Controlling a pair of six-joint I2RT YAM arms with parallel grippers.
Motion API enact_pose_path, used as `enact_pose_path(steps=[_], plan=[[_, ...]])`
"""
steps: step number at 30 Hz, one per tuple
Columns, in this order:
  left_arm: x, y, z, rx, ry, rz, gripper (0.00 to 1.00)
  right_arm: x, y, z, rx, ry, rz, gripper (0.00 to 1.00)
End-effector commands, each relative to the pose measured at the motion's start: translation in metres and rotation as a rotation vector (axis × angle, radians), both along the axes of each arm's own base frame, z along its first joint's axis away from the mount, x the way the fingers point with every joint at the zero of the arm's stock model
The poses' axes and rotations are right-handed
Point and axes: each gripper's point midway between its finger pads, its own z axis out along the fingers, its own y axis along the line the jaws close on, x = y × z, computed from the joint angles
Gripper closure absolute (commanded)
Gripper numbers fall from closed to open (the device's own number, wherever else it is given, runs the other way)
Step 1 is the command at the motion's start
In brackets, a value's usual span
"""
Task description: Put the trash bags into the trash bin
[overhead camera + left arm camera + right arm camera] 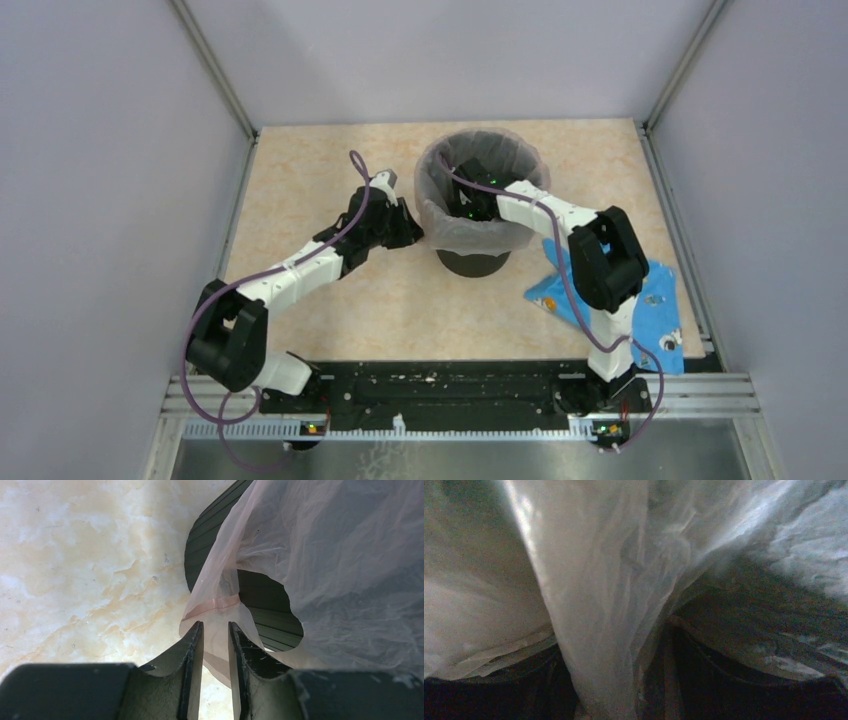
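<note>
Left jaws, a slit apart, straddle the translucent pale-pink film bag (350,555) at nine o'clock on the round black bin (473,263); right jaws inside, grip hidden.

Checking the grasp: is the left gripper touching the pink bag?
Cannot tell. Left wrist view: film of the trash bag shows in the narrow finger gap of the left gripper, pinched or merely behind.
</note>
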Motion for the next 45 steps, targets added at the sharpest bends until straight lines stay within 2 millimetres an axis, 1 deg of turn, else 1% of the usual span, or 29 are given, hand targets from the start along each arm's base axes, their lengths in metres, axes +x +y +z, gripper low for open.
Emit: enact_pose_path(steps=[1, 4, 5, 6, 17, 22, 29, 36, 38, 40, 45], plan=[[0.015, -0.004, 0.024, -0.018, -0.075, 0.001, 0.69, 0.004, -0.001, 0.029, 0.036, -0.062, -0.022, 0.38], [0.016, -0.002, 0.025, -0.013, -0.083, 0.008, 0.69, 0.002, -0.002, 0.033, 0.045, -0.068, -0.024, 0.39], [0.014, 0.0, 0.021, 0.001, -0.064, 0.01, 0.68, 0.002, -0.003, 0.035, 0.048, -0.071, -0.025, 0.39], [0.014, 0.001, 0.021, 0.004, -0.063, 0.013, 0.68, 0.001, -0.003, 0.036, 0.049, -0.075, -0.028, 0.39], [0.02, 0.022, 0.029, 0.066, -0.092, 0.068, 0.63, -0.001, -0.004, 0.053, 0.074, -0.104, -0.031, 0.39], [0.019, 0.024, 0.038, 0.075, -0.113, 0.064, 0.6, 0.0, -0.003, 0.067, 0.098, -0.125, -0.032, 0.39], [0.019, 0.024, 0.044, 0.071, -0.121, 0.059, 0.59, 0.001, -0.002, 0.095, 0.131, -0.174, -0.038, 0.39], [0.019, 0.024, 0.049, 0.071, -0.129, 0.059, 0.58, 0.0, -0.003, 0.107, 0.146, -0.193, -0.039, 0.4], [0.02, 0.026, 0.052, 0.076, -0.136, 0.063, 0.58, 0.0, -0.002, 0.115, 0.159, -0.203, -0.039, 0.39], [0.02, 0.026, 0.056, 0.081, -0.146, 0.061, 0.58, 0.0, 0.0, 0.127, 0.179, -0.222, -0.034, 0.39], [0.024, 0.036, 0.073, 0.111, -0.193, 0.094, 0.55, 0.001, 0.004, 0.165, 0.24, -0.284, -0.027, 0.39]])
